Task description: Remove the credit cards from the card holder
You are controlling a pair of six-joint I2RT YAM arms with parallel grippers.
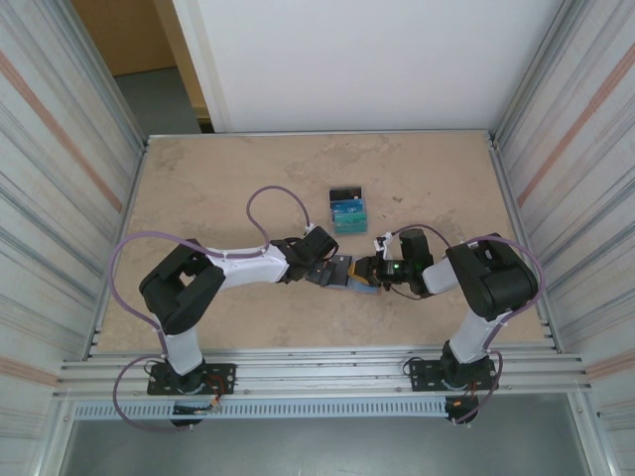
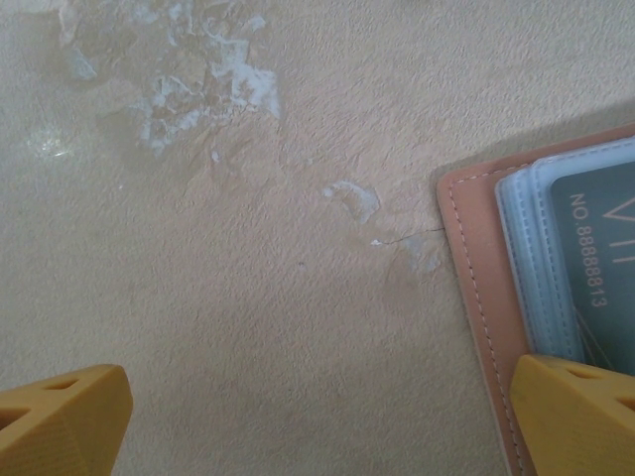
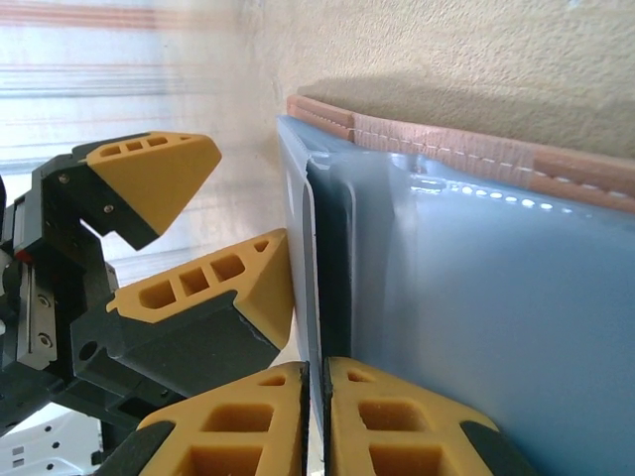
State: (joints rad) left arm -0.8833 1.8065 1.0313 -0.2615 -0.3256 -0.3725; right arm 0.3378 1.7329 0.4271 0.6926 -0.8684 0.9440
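Your right tool (image 3: 317, 382) is pinched almost shut, its yellow fingertips (image 3: 397, 426) squeezing the thin edge of a dark plastic card (image 3: 333, 268) that stands out of the blue-grey pocket (image 3: 476, 327) of the salmon, stitched folding card holder (image 3: 466, 159). Your left tool (image 2: 317, 421) stands wide and holds nothing; one of its yellow fingertips sits over the holder's stitched corner, the other hangs above the bare beige mottled table (image 2: 248, 297). From above you see the holder lying on that table between the two tools, which face it from either side, ahead of the arm bases. Farther back, apart from the holder, a black flat plastic card (image 1: 344, 191) and a teal-green flat plastic card (image 1: 349, 214) lie in a row with a blue one between them on the table.
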